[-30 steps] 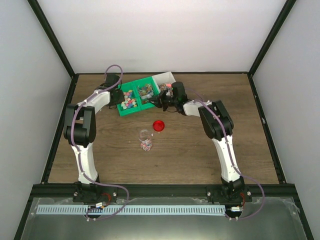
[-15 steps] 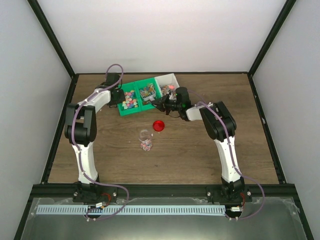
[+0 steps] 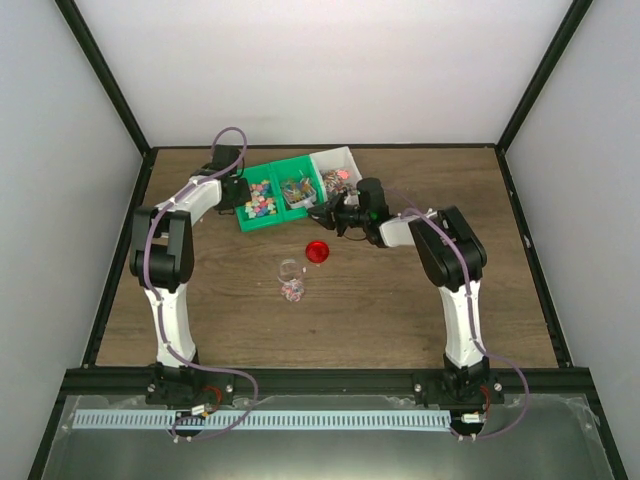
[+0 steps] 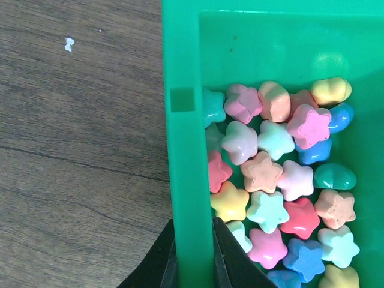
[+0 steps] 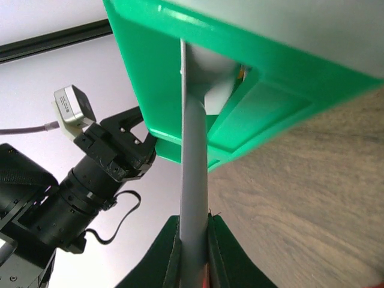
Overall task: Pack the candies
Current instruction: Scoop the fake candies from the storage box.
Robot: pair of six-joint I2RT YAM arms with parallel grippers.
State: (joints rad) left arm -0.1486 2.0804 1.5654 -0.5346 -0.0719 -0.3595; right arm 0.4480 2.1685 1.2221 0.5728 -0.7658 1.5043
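Pastel star-shaped candies fill a green bin; from above they show as a coloured heap. My left gripper is shut on that bin's left wall, one finger outside and one inside among the sweets; it sits at the bin's left end. My right gripper is shut on the grey handle of a scoop, whose bowl lies in the second green compartment. It hovers just in front of the bins. A small glass jar with a few candies stands mid-table.
A round red lid lies beside the jar. A second green compartment and a white bin with mixed pieces sit to the right of the candy bin. Black frame rails edge the wooden table.
My right arm has drawn back to the right and slightly nearer with the scoop. The left gripper has kept its hold on the bin wall.
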